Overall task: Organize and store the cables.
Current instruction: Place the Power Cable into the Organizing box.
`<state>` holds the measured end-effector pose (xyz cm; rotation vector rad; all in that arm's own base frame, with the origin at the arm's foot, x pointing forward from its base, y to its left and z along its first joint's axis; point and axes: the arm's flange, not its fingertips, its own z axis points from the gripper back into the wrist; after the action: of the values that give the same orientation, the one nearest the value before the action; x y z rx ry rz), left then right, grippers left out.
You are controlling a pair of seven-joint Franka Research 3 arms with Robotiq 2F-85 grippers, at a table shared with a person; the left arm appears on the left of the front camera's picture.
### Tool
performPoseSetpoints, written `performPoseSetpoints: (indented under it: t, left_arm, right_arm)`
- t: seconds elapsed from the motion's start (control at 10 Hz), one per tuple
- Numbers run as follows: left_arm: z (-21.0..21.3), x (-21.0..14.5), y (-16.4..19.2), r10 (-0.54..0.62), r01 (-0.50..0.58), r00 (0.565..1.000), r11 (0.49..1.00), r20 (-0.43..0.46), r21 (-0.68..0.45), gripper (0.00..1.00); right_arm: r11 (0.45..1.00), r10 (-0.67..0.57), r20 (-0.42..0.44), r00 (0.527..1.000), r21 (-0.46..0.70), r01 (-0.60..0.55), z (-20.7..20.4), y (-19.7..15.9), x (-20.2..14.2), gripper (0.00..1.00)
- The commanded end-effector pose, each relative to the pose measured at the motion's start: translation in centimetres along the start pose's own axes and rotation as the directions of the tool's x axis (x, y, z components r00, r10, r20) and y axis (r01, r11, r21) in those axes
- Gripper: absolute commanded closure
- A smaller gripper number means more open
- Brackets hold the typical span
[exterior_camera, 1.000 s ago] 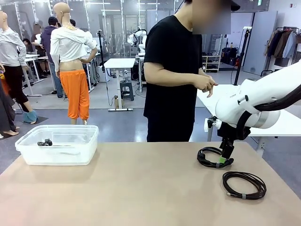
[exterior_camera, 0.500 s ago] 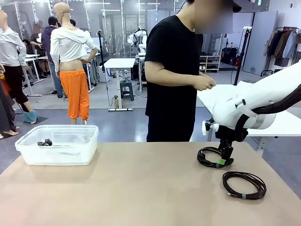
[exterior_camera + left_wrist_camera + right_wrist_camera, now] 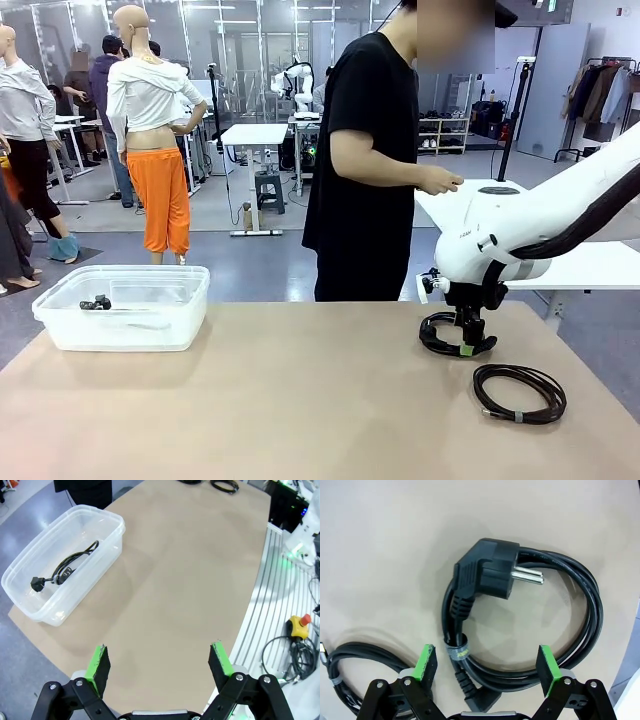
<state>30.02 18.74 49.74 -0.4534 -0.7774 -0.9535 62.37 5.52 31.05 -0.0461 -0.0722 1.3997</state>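
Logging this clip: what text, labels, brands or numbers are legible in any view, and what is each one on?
Nothing here can be read as actual words.
Small dark marking on the white right arm: too small to read.
Small sign near the ceiling, top right: too small to read.
Plug and its cable: no legible print.

My right arm [image 3: 545,225] reaches in from the right side, sloping down toward the middle, its wrist bent so the right gripper [image 3: 466,346] points straight down. Its jaws stand wide apart, with the green pads [image 3: 426,662] clear on both sides and gripping nothing. My left gripper [image 3: 160,662] hangs high and tilted downward, jaws just as wide, holding nothing.
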Motion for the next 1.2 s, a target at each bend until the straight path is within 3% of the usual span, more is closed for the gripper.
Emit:
performPoseSetpoints:
  t: [0.0, 0.1, 0.2, 0.3, 0.4, 0.5, 1.1]
  left_arm:
    - [0.00, -0.06, 0.07, -0.002, 0.002, 1.000, 1.000, -0.002, 0.005, 0.00]
    - [0.00, -0.06, 0.07, -0.002, 0.002, 1.000, 1.000, -0.002, 0.005, 0.00]
    - [0.00, -0.06, 0.07, -0.002, 0.002, 1.000, 1.000, -0.002, 0.005, 0.00]
    - [0.00, -0.06, 0.07, -0.002, 0.002, 1.000, 1.000, -0.002, 0.005, 0.00]
    - [0.00, -0.06, 0.07, -0.002, 0.002, 1.000, 1.000, -0.002, 0.005, 0.00]
    - [0.00, -0.06, 0.07, -0.002, 0.002, 1.000, 1.000, -0.002, 0.005, 0.00]
    - [0.00, -0.06, 0.07, -0.002, 0.002, 1.000, 1.000, -0.002, 0.005, 0.00]
  right_arm:
    - [1.000, -0.002, -0.025, 1.000, 0.022, 0.003, -0.31, -1.17, 0.14, 0.00]
    - [1.000, -0.005, -0.018, 1.000, 0.029, 0.006, -0.37, -1.17, 0.11, 0.00]
    - [0.999, -0.012, -0.008, 1.000, 0.033, 0.012, -0.46, -1.06, 0.12, 0.14]
    - [0.999, -0.002, -0.015, 1.000, 0.035, 0.003, -0.64, -0.88, 0.27, 0.39]
    - [1.000, -0.004, -0.013, 1.000, 0.029, 0.004, -0.87, -0.93, 0.33, 0.73]
    - [1.000, 0.000, -0.012, 1.000, 0.026, 0.000, -0.79, -0.83, 0.49, 0.99]
    - [0.999, 0.022, -0.011, 1.000, 0.039, -0.022, -0.80, -1.03, 0.95, 1.00]
